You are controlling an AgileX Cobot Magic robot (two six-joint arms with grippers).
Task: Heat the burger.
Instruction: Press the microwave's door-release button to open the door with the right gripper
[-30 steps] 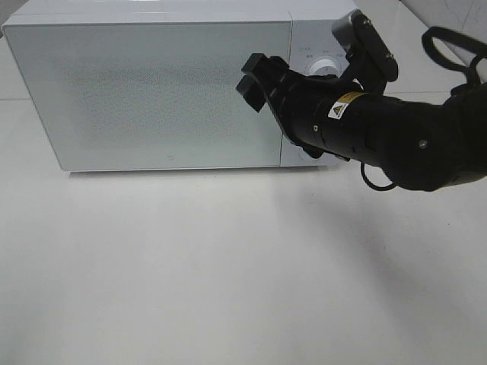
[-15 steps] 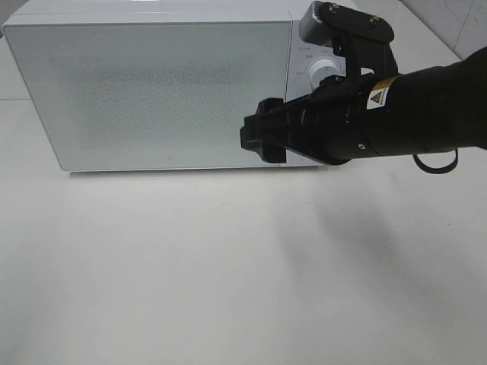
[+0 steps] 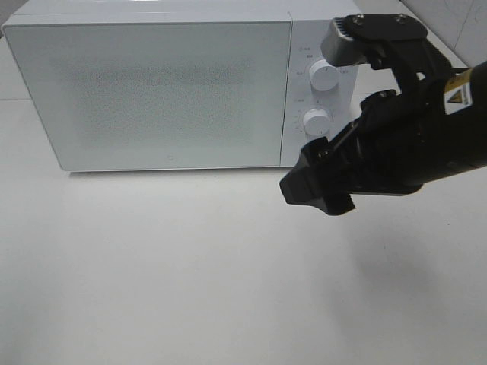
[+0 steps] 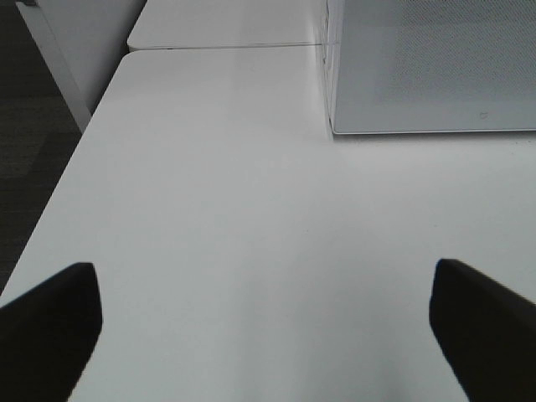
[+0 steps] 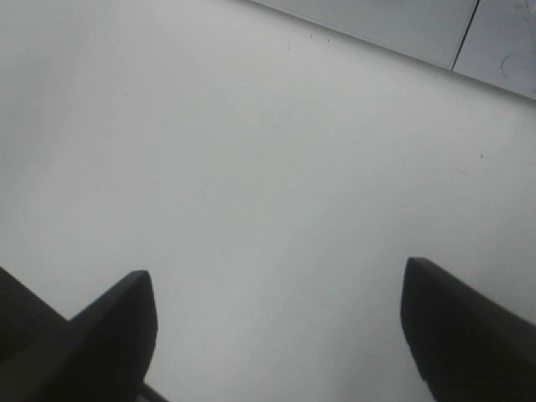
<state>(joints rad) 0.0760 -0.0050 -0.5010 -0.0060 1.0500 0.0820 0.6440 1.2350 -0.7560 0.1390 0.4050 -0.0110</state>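
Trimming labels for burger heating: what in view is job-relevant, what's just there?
Job: microwave, door shut; right gripper, open and empty. No burger in view.
Just there: table; left gripper, open.

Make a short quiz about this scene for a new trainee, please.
1. How many round knobs does the microwave show on its panel?
2. True or false: the right gripper holds the burger.
3. The microwave door is: A open, B shut, C taken off.
Key: 1 two; 2 false, its jaws stand open with nothing between them, and no burger is in view; 3 B.
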